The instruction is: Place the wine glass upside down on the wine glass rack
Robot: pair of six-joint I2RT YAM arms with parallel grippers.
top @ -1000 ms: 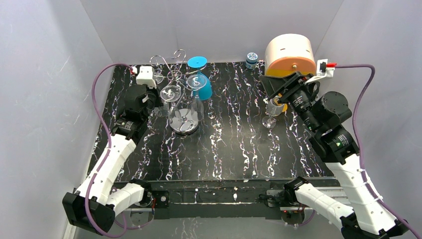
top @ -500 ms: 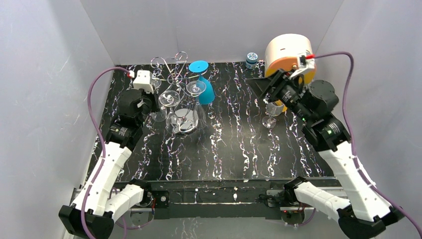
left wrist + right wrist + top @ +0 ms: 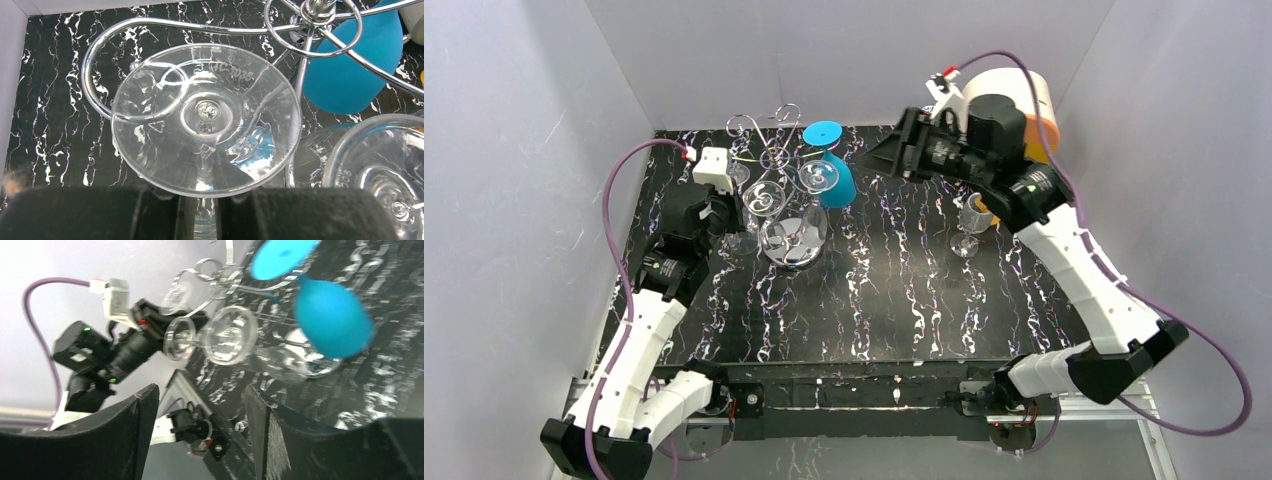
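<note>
At 10 o'clock on the black marbled surface (image 3: 904, 300): the wine glass rack (image 3: 790, 246), chrome base down, scroll arms fanning out above. Among those arms, the wine glass (image 3: 207, 112), upside down, round foot uppermost, stem dropping away beneath it. In the left wrist view, one wire curl showing across the foot from 9 o'clock toward the centre. Cannot tell whether resting on that wire or only carried. Clamped on the stem just below the foot, at 6 o'clock of it: the left pincer (image 3: 200, 212), narrow, both dark fingers close against the glass. Just beside, at 4 o'clock of that foot, a second clear glass (image 3: 387, 172), likewise inverted. At 1 o'clock, beyond the rack's post, a blue glass (image 3: 350, 65), also foot-up, bowl low near the chrome base.

Right pincer (image 3: 201, 390): wide, nothing between the fingers, raised above the surface near 12 o'clock and turned toward 9 o'clock, facing the rack. Well apart from all the inverted glasses. At 2 o'clock on the surface, under the right arm, one more clear glass (image 3: 972, 222), upright on its foot. Behind it, in the far 1 o'clock corner, a cream-and-orange drum (image 3: 1036, 90), partly hidden by the arm.
</note>
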